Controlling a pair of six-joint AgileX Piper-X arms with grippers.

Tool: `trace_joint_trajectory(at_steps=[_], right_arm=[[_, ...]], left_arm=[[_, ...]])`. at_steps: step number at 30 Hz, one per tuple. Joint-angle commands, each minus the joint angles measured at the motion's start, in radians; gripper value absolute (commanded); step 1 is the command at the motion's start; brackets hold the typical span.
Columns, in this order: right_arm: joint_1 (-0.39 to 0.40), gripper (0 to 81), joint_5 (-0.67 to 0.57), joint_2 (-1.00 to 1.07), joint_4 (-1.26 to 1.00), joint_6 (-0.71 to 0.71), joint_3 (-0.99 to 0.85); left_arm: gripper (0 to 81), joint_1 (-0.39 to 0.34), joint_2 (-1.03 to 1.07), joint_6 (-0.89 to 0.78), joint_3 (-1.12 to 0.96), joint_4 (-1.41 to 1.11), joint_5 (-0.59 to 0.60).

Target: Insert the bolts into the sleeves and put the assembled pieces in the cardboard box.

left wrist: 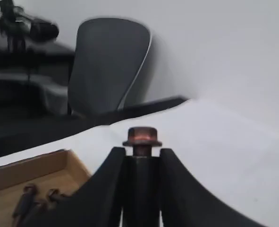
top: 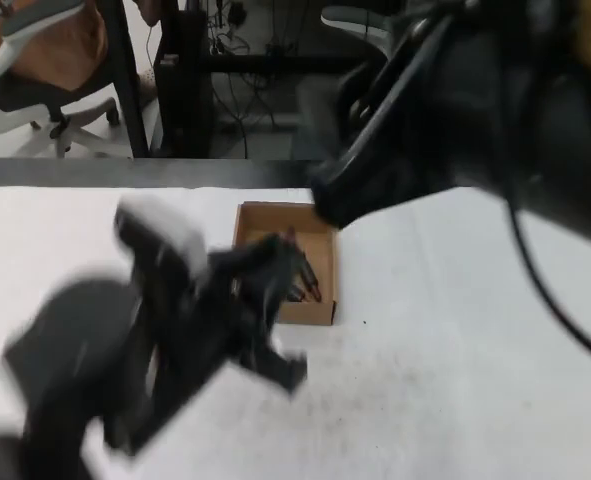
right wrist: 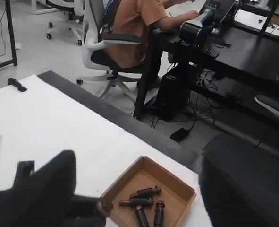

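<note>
The left gripper [left wrist: 142, 152] clamps a sleeved bolt [left wrist: 142, 136] in its jaws at 9 o'clock of the cardboard box [top: 275, 208]; the right gripper [top: 327, 205] is wide open.

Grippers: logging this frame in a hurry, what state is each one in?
Left gripper: shut on an assembled piece.
Right gripper: open.

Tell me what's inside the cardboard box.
Four assembled pieces lie on the cardboard box floor; the left tool, gripping another piece, covers one corner.
</note>
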Motion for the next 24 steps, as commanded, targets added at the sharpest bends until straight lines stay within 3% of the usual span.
trace_joint_trajectory(at_steps=[1, 6, 12, 14, 16, 18, 19, 24], right_arm=[[0.0, 68.7, 0.015, -0.033, 0.028, 0.009, -0.013], [0.0, 68.7, 0.012, -0.045, 0.153, 0.104, -0.013], [0.0, 68.7, 0.007, -0.045, 0.305, 0.143, -0.013], [0.0, 68.7, 0.007, -0.045, 0.345, 0.143, -0.013], [0.0, 68.7, 0.007, -0.051, 0.374, 0.143, -0.013], [0.0, 68.7, 0.007, -0.064, 0.391, 0.143, -0.013], [0.0, 68.5, 0.007, -0.074, 0.392, 0.143, -0.013], [0.0, 68.0, 0.013, -0.123, 0.387, 0.143, -0.013]], left_arm=[[1.8, 0.093, 0.068, 0.099, -0.142, 0.234, 0.058], [1.8, 0.196, 0.262, 0.103, -0.337, 0.236, 0.158], [0.6, 0.215, 0.491, 0.101, -0.53, 0.375, 0.215], [10.6, 0.213, 0.542, 0.102, -0.588, 0.441, 0.218], [29.5, 0.212, 0.58, 0.102, -0.624, 0.478, 0.218], [60.1, 0.212, 0.601, 0.102, -0.642, 0.474, 0.216], [70.0, 0.212, 0.606, 0.102, -0.646, 0.464, 0.208], [70.0, 0.215, 0.599, 0.102, -0.648, 0.396, 0.109]])
